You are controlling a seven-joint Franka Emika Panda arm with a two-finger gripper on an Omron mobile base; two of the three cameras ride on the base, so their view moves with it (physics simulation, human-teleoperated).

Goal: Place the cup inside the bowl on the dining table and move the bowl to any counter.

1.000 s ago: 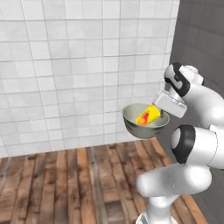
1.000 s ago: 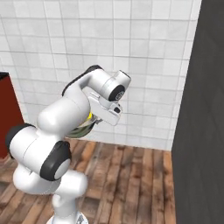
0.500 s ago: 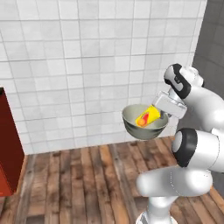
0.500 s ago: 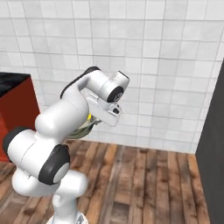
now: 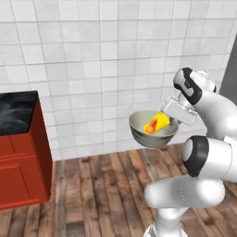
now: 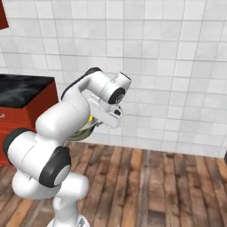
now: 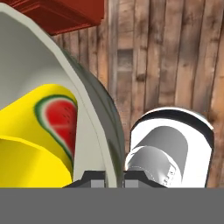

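No readable text anywhere; the cup point(image 7: 39, 140) bears only fruit pictures.

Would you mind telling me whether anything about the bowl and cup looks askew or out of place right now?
The cup lies tipped on its side inside the bowl instead of standing upright. The gripper pinches the bowl's rim and carries it in mid-air above the wooden floor, not yet over the counter. Nothing looks spilled or damaged.

place: kitchen | cues: tiled wall point(image 5: 92, 69), marble counter point(image 5: 16, 111), red cabinets point(image 5: 21, 171)
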